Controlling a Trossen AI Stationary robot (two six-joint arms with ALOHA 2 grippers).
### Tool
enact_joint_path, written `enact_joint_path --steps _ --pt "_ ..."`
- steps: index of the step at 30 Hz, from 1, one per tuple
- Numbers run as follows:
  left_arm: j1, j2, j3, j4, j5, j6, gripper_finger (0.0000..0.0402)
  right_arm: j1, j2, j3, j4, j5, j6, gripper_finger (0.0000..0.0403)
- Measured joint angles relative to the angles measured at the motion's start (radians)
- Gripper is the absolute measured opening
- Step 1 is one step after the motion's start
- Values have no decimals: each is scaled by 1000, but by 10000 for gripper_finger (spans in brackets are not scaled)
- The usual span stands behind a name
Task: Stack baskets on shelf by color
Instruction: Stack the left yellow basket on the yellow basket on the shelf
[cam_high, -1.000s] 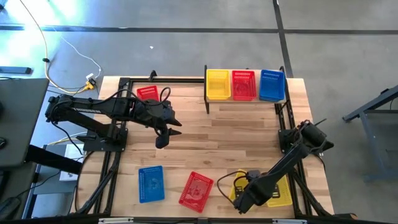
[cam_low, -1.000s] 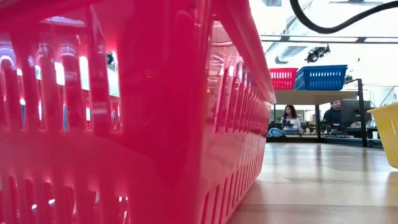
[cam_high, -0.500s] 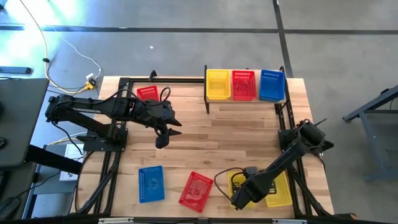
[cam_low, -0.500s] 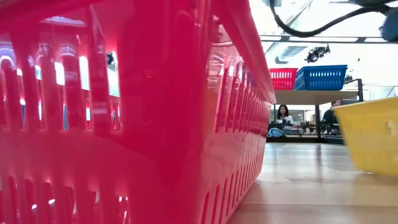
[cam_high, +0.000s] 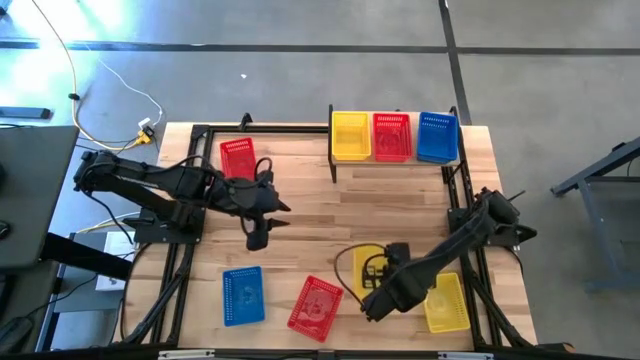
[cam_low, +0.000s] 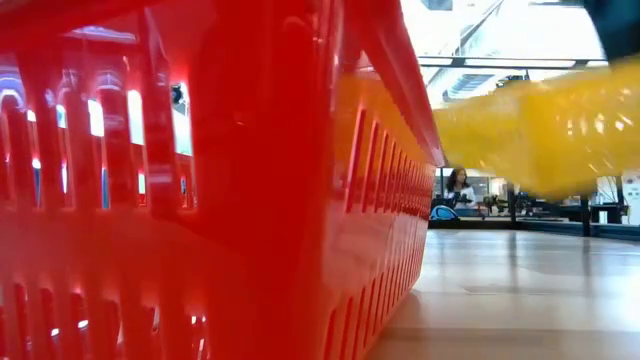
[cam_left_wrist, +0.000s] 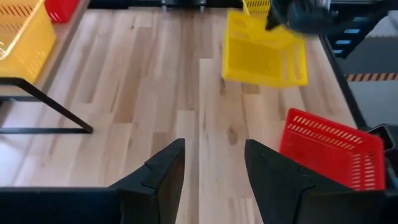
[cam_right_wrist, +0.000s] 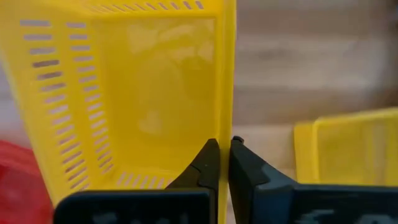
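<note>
My right gripper (cam_high: 381, 287) is shut on a yellow basket (cam_high: 366, 263), held above the table's near right part. A second yellow basket (cam_high: 447, 303) lies on the table beside it. A red basket (cam_high: 316, 305) and a blue basket (cam_high: 243, 295) lie near the front edge, and another red basket (cam_high: 237, 158) at the far left. The shelf (cam_high: 395, 160) at the far edge carries a yellow (cam_high: 350, 135), a red (cam_high: 391, 135) and a blue basket (cam_high: 438, 137) side by side. My left gripper (cam_high: 258, 236) hangs open over the table's left middle, holding nothing. My right gripper pinches one wall of the yellow basket (cam_right_wrist: 226, 118) at its rim, one finger (cam_right_wrist: 205, 163) inside the basket and the other outside. The fingers come from above, pointing steeply down. The basket (cam_left_wrist: 264, 53) is lifted clear of the table and hangs tilted.
The red basket (cam_low: 200, 200) near the front edge fills most of the low view. Black frame rails (cam_high: 175, 270) run along the table's left and right sides. Bare wood (cam_high: 340, 210) lies between the shelf and the baskets at the front.
My right gripper has shut on the yellow basket's wall and risen, carrying it up off the table and toward the left and far side, away from the second yellow basket. My left gripper has swung a little toward the near edge, staying open.
</note>
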Motion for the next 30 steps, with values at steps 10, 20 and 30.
enact_joint_path --steps 10,20,30 --pt "-74 0 0 1 -188 9 156 -140 -2 149 -61 376 -185 1" --pt "-142 10 0 8 -274 53 156 -287 -1 149 139 529 -471 0" --pt "-203 103 1 58 -379 67 156 -360 -1 147 293 580 -605 0"
